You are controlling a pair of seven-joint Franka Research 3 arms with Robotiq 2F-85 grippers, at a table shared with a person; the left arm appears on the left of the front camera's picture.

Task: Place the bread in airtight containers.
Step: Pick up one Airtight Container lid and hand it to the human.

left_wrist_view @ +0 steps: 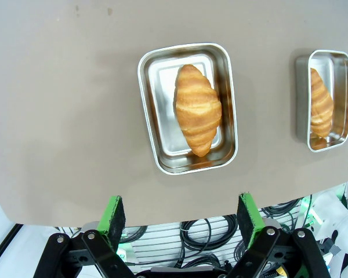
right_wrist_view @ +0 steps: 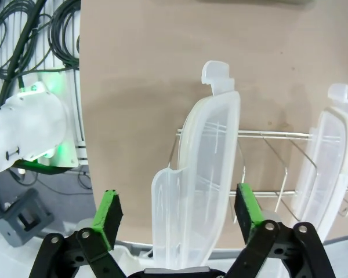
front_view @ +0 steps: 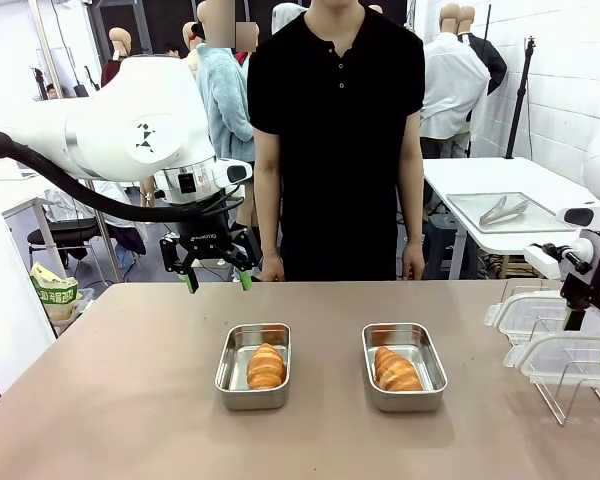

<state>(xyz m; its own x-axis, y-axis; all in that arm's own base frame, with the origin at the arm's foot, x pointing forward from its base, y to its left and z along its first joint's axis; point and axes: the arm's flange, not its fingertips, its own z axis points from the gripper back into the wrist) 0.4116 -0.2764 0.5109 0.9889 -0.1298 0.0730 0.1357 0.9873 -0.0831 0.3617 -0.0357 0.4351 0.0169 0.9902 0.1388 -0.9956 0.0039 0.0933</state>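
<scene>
The right gripper (front_view: 592,335) is clipped by the front view's edge, down at the wire rack (front_view: 572,398), and from there you can't read its jaws. The right wrist view settles it. Its fingers (right_wrist_view: 108,213) are spread wide and straddle the nearer clear lid (right_wrist_view: 204,185), which stands on edge in the rack. There's a gap on either side and nothing is pinched (the lid's lower end disappears behind the gripper body). A second lid (right_wrist_view: 332,168) stands one slot along in the rack, partly cut off.

To the robot's left of the rack, two steel tins sit side by side on the brown table (front_view: 130,400), both uncovered. The tin nearer the rack (front_view: 436,370) holds one croissant (front_view: 396,370); the tin farther from the rack (front_view: 226,372) holds the other croissant (front_view: 266,366). The left wrist view looks straight down on the farther tin whole, while the nearer one is also whole, just inside the frame edge.

The left gripper (front_view: 219,282) hangs in the air beyond the farther tin, toward the person (front_view: 335,130), jaws wide apart and empty.
</scene>
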